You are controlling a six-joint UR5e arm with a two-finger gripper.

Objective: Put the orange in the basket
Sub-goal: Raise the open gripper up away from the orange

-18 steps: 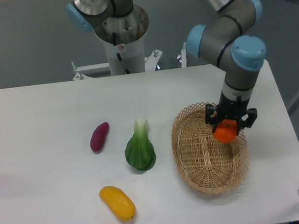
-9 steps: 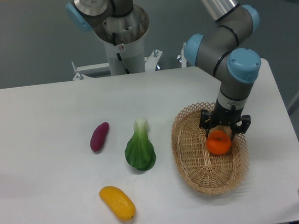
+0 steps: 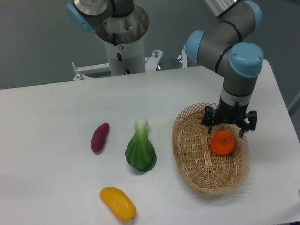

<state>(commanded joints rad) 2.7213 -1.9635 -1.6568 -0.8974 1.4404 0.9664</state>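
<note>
The orange [image 3: 222, 142] is small, round and bright orange. It lies inside the basket [image 3: 193, 161], a large oval tan wicker basket at the table's right, near the basket's right side. My gripper [image 3: 228, 128] is just above and behind the orange. Its black fingers [image 3: 212, 125] are spread wide, on either side of the top of the fruit and apart from it. The gripper is open and holds nothing.
A green bok choy [image 3: 140, 151] lies left of the basket. A purple sweet potato [image 3: 99, 137] lies further left. An elongated yellow-orange mango-like fruit [image 3: 118, 203] lies near the front edge. The robot's base column [image 3: 118, 33] stands behind the table.
The gripper carried the orange down and left into the basket, then opened and rose slightly. The orange now rests in the basket, free of the fingers.
</note>
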